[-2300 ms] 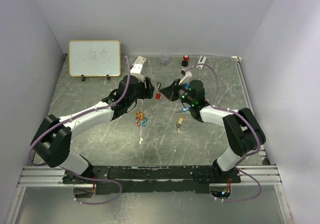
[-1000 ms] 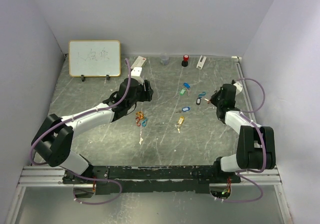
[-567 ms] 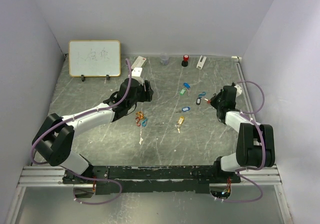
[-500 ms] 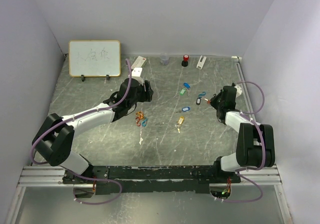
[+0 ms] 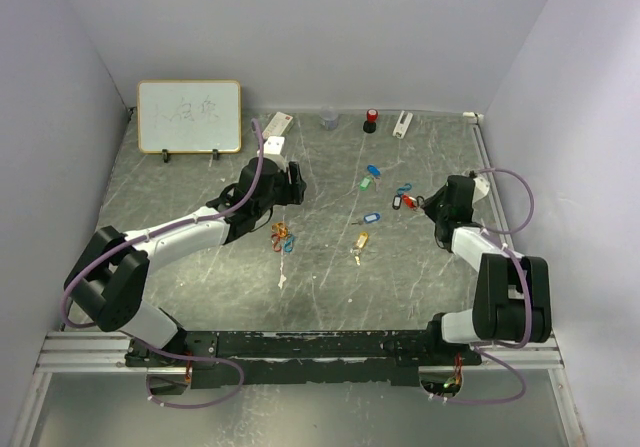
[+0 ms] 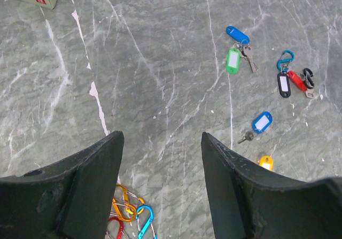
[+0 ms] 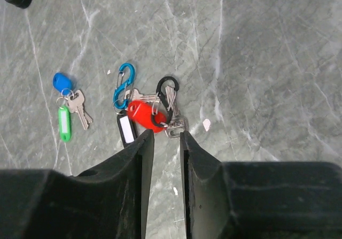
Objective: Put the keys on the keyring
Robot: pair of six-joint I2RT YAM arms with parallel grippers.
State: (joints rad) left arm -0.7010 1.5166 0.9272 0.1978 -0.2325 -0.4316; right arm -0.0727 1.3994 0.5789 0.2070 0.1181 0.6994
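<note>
Hovering three o'clock of the seemingly ringed red-tagged key [image 7: 140, 114], right gripper [image 7: 163, 135] jaws barely parted, empty; left gripper [image 6: 160, 137] jaws spread; fetch another next.

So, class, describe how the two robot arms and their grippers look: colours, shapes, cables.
Both arms have white links joined by bulky black joints: left arm, right arm. A lilac cable loops along each. The left gripper and right gripper each have two matte black, wedge-shaped fingers with scuffed edges.
</note>
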